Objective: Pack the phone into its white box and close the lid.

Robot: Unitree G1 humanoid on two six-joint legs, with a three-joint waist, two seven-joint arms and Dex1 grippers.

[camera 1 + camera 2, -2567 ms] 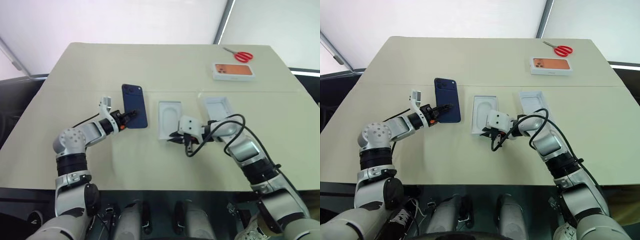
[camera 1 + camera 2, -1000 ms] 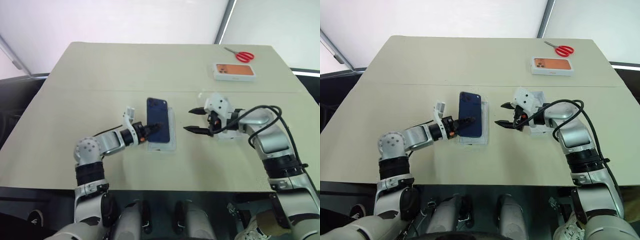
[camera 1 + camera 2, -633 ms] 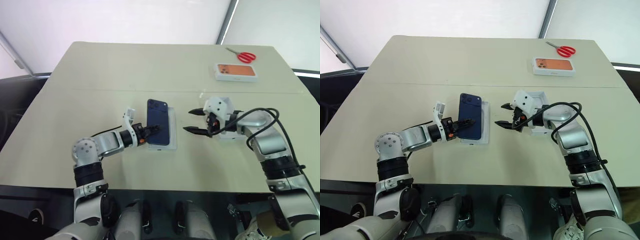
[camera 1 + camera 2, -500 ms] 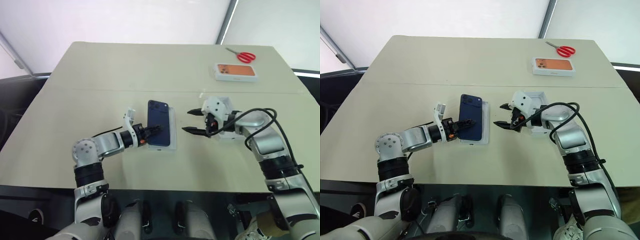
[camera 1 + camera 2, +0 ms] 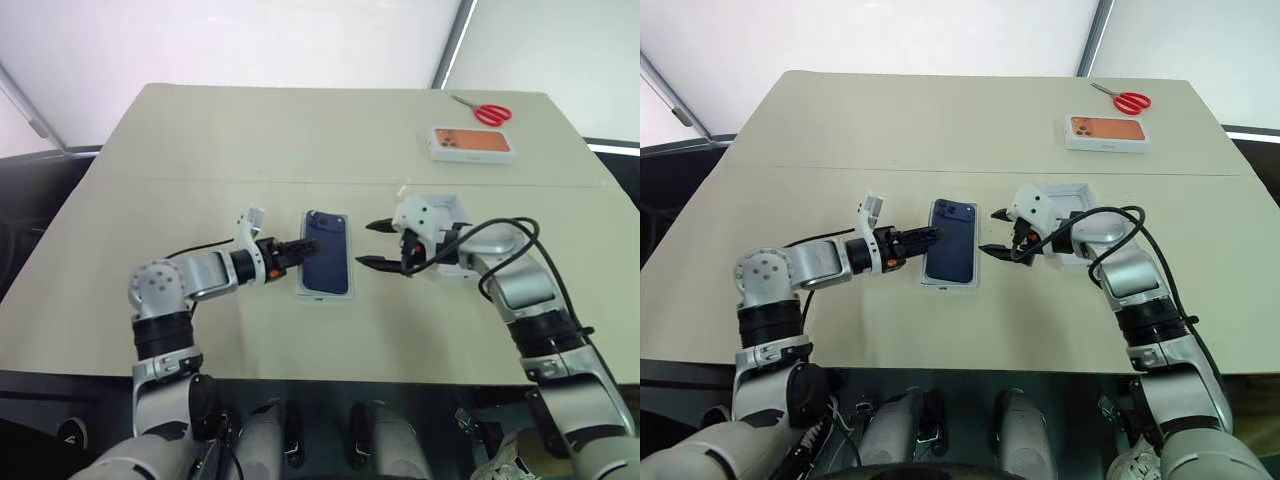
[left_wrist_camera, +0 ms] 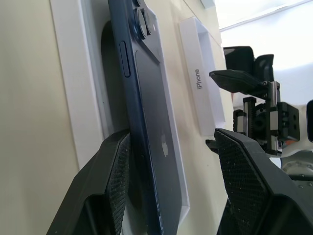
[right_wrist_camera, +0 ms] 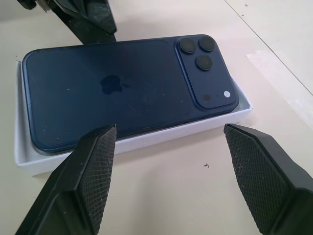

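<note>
Two grippers flank the phone (image 5: 328,252), which lies back-up in the white box (image 5: 327,292) at the table's (image 5: 300,140) centre. The left gripper (image 5: 293,246) sits at the phone's nine o'clock, its fingers (image 6: 113,181) parted, one at the phone's edge. At three o'clock the right gripper (image 5: 374,245) hangs spread wide, just beside the box, holding nothing. The lid (image 5: 1072,200) rests behind it, at two o'clock.
</note>
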